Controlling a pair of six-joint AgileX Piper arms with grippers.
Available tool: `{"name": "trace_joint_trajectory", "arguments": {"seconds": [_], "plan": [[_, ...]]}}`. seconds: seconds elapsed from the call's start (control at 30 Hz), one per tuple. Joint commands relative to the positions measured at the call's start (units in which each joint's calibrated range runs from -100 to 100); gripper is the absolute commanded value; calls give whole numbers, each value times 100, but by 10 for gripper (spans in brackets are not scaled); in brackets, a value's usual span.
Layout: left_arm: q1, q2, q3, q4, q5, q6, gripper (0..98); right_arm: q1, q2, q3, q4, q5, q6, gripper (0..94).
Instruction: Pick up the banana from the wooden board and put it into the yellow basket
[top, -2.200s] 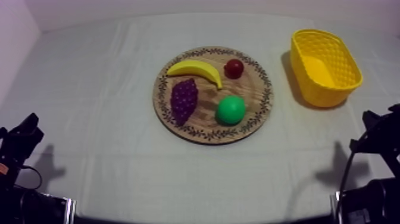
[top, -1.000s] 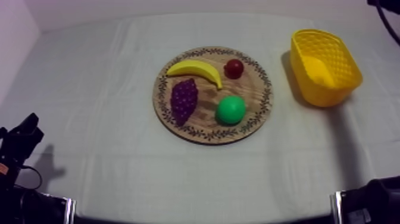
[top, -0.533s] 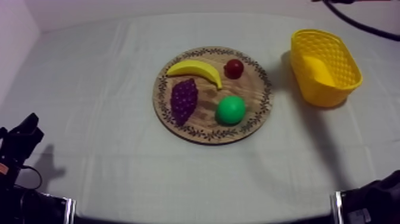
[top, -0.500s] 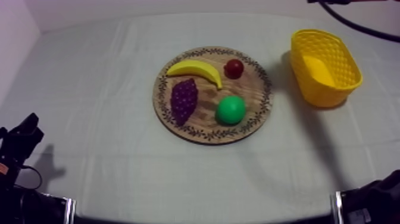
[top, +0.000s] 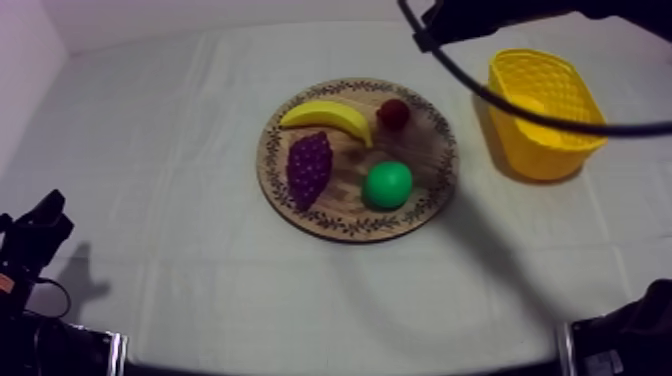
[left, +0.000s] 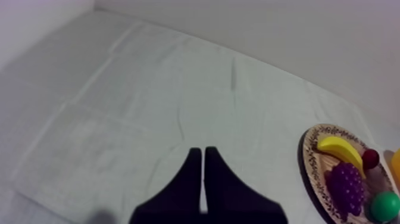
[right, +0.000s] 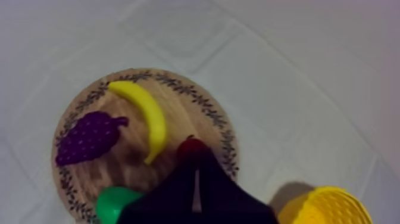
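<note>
The yellow banana (top: 328, 117) lies on the far part of the round wooden board (top: 430, 190), beside a small red fruit (top: 393, 114). The yellow basket (top: 545, 113) stands to the right of the board. My right arm (top: 480, 15) reaches in high at the upper right, between board and basket. From its wrist I see my right gripper (right: 195, 167) shut as a narrow wedge above the red fruit (right: 189, 146), with the banana (right: 146, 116) just beyond. My left gripper (left: 200, 173) is shut on nothing over bare cloth, far from the board (left: 309, 173).
Purple grapes (top: 309, 167) and a green pear (top: 387, 184) share the board with the banana. A black cable (top: 520, 112) loops across the basket. My left gripper (top: 40, 225) rests low at the left edge. A pale wall borders the table's far side.
My right arm has left its resting place at the lower right and swung in high at the upper right, toward the board. The left arm and the fruit have not moved.
</note>
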Motion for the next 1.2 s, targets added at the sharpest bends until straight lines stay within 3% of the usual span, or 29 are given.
{"name": "trace_joint_trajectory", "arguments": {"seconds": [0.0, 0.13, 0.3, 0.73, 1.17], "plan": [[0, -1, 3, -2, 0, 0, 1, 19, -41, 110, -449, 81, 1967, 5], [0, -1, 3, -2, 0, 1, 1, 137, -61, 61, -820, 386, 2680, 5], [0, -1, 3, -2, 0, 1, 1, 253, -65, -79, -992, 600, 2992, 5], [0, -1, 3, -2, 0, 1, 1, 259, -5, -199, -900, 779, 3144, 5], [0, -1, 3, -2, 0, 1, 1, 137, 6, -16, -1005, 724, 3314, 5]]}}
